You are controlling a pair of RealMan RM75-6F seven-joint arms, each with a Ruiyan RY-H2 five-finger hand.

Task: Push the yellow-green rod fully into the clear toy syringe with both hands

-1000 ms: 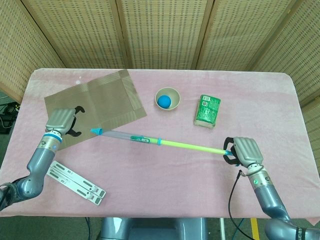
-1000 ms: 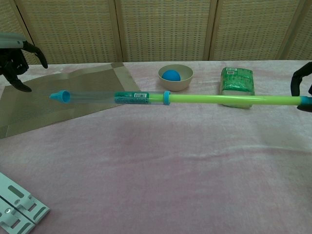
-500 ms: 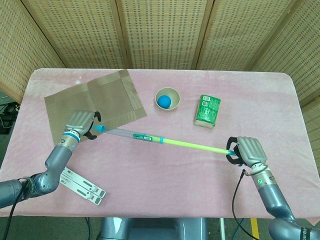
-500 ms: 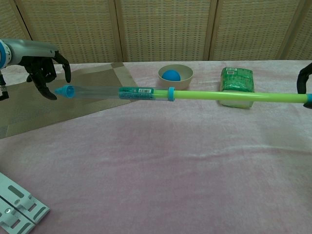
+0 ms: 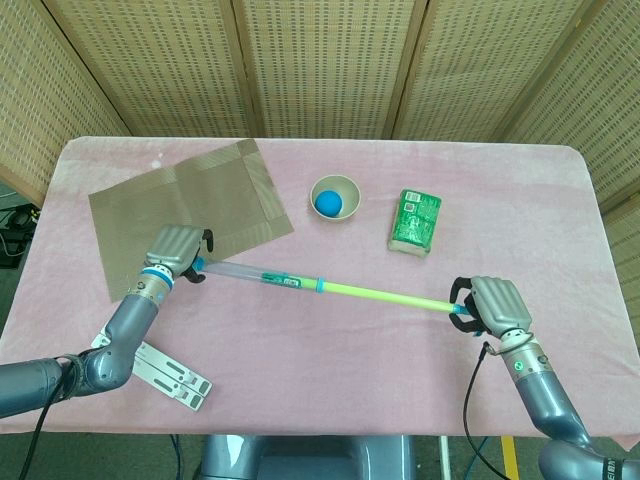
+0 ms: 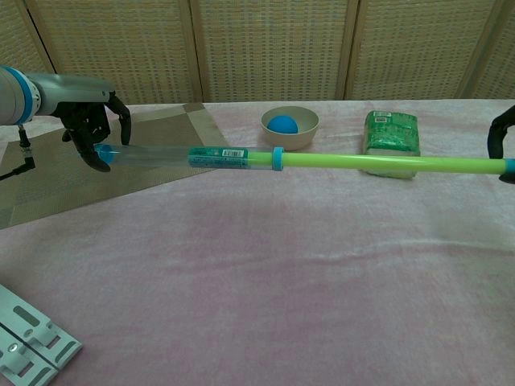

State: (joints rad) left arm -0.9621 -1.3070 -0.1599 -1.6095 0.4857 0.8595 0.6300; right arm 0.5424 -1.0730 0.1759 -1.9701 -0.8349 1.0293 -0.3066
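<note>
Left hand (image 5: 176, 249) at syringe (image 5: 258, 271) tip, over the mat (image 5: 190, 214), bowl (image 5: 335, 196) behind

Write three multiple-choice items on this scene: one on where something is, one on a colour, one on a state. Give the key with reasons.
1. Where is the green packet?
A. on the brown mat
B. right of the bowl
C. in the bowl

2. What colour is the ball in the bowl?
A. blue
B. red
C. yellow

3. How far is the yellow-green rod pushed into the clear toy syringe?
A. fully in
B. mostly sticking out
C. lying apart from it

Key: B, the packet lies on the pink cloth beside the bowl; A, the ball is blue; B, a long stretch of rod runs from the syringe to the right hand, while the left hand is at the syringe's tip.
</note>
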